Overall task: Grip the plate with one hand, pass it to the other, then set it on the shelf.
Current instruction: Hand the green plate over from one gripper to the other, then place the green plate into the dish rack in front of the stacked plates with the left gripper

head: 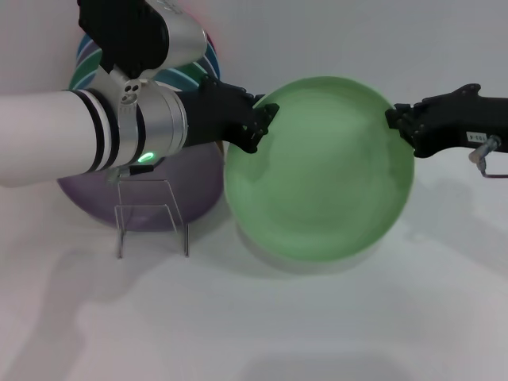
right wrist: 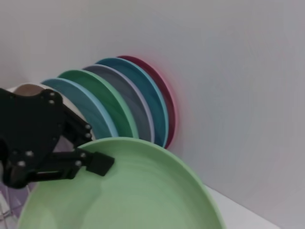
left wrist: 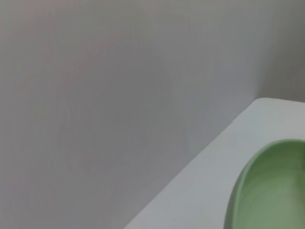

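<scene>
The pale mint-green plate (head: 321,163) hangs level above the table, held at its right edge. My left gripper (head: 262,127), chunky and black with a silver cuff, is closing on its left rim. In the right wrist view its lower finger lies on the plate (right wrist: 138,191). My right gripper (head: 399,127), slim and black with a white label, is shut on the right rim. The metal wire shelf (head: 151,210) stands on the table below my left arm. The left wrist view shows only an edge of the plate (left wrist: 271,191).
A lilac-purple plate (head: 186,186) lies behind the shelf. Several coloured plates (right wrist: 133,100) stand on edge in a row against the back wall, also visible in the head view (head: 83,67). The white table (head: 317,317) stretches to the front.
</scene>
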Controlling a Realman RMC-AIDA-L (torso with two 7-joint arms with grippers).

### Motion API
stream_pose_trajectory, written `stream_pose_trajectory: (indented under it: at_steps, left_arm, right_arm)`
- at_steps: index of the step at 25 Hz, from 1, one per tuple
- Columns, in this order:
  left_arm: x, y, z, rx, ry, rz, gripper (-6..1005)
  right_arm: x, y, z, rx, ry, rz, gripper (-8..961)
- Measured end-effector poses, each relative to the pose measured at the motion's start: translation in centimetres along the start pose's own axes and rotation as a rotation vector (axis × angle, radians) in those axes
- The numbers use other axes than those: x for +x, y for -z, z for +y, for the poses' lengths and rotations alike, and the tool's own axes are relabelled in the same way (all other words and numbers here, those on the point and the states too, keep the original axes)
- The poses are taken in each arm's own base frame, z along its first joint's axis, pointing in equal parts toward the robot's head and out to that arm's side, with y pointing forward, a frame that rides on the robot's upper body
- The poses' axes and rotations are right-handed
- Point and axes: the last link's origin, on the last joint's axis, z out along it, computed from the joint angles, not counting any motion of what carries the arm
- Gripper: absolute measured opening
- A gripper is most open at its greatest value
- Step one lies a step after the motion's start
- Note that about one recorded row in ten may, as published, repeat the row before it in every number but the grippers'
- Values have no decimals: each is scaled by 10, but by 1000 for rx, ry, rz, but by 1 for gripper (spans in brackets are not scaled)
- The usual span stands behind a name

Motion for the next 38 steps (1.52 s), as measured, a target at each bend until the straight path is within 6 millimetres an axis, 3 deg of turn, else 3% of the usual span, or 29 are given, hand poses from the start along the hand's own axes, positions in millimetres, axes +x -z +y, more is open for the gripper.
stream_pose_trajectory:
  at_steps: [3, 12, 23, 28, 38]
  left_arm:
    - [1, -1, 0, 6, -17, 9, 113]
    - [11, 5, 6, -21, -39, 84, 95]
    - [13, 23, -1, 81, -90, 164, 64]
    - [20, 35, 2, 171, -161, 264, 61]
    - [38, 59, 22, 463, -380, 404, 59]
  right_arm:
    - [1, -1, 2, -21, -11, 4, 46]
    - [11, 1, -2, 16, -65, -15, 49]
    - [37, 41, -45, 171, -256, -81, 511]
    - [53, 52, -53, 207, -303, -80, 705]
    - [70, 53, -61, 227, -350, -54, 709]
